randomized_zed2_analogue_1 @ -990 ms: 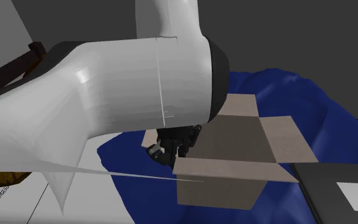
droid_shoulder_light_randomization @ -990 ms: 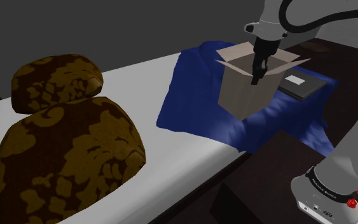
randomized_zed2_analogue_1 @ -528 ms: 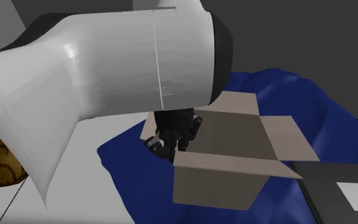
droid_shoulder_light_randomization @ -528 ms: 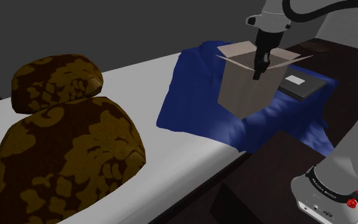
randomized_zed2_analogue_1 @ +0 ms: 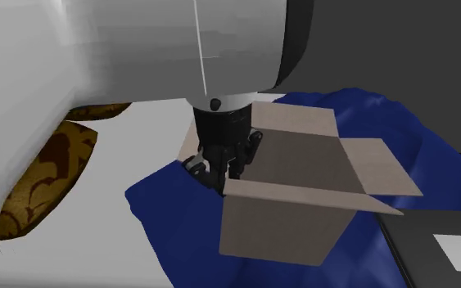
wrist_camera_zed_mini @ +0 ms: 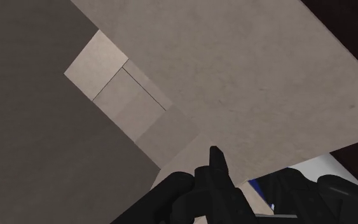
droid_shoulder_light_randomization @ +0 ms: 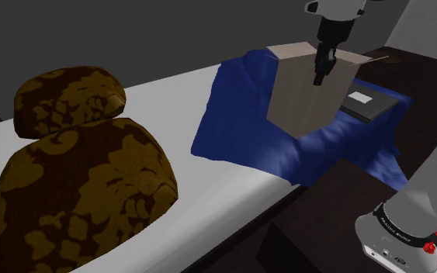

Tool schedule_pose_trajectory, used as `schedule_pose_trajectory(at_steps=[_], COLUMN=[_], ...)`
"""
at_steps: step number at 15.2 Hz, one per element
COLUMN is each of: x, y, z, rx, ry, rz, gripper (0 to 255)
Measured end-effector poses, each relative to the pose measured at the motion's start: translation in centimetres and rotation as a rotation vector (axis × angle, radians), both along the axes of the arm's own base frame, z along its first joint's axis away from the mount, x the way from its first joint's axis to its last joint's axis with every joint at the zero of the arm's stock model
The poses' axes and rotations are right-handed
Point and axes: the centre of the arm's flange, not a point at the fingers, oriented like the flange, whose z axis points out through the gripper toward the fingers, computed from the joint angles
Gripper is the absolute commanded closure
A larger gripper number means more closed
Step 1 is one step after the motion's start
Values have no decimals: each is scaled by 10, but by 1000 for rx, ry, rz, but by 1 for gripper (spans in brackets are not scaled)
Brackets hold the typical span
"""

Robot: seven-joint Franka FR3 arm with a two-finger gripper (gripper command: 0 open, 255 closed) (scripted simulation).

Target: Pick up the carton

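The carton [droid_shoulder_light_randomization: 300, 91] is a plain beige-grey box with its top flaps open, hanging low over the blue blanket [droid_shoulder_light_randomization: 240, 116]. In the second exterior view the carton [randomized_zed2_analogue_1: 282, 229] shows a flap spread toward the camera. My black gripper [droid_shoulder_light_randomization: 319, 75] comes down from above and is shut on the carton's upper wall. One finger is inside the box and one outside, as the gripper [randomized_zed2_analogue_1: 219, 173] shows at the box's near corner. In the wrist view the gripper [wrist_camera_zed_mini: 247, 188] clasps the wall's edge, with the carton's inner floor [wrist_camera_zed_mini: 126, 89] beyond it.
The blanket lies across the end of a white bed [droid_shoulder_light_randomization: 170, 101]. Two brown patterned pillows [droid_shoulder_light_randomization: 84, 171] fill the shoulder view's left. A dark flat slab with a white label [droid_shoulder_light_randomization: 368, 102] rests beside the carton. A dark bedside table [droid_shoulder_light_randomization: 341, 194] and my stand [droid_shoulder_light_randomization: 410, 225] are at lower right.
The gripper has risen, and the carton has come up with it, its top flaps higher in both exterior views. The arm's upper link has swung upward in the second exterior view.
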Motion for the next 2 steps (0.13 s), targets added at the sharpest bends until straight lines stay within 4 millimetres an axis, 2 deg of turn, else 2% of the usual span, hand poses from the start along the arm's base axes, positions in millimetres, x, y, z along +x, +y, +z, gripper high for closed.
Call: schedule_pose_trajectory(at_steps=[2], x=[0], y=[0], z=[8], rx=[0], ry=[0], rz=[0], gripper=[255])
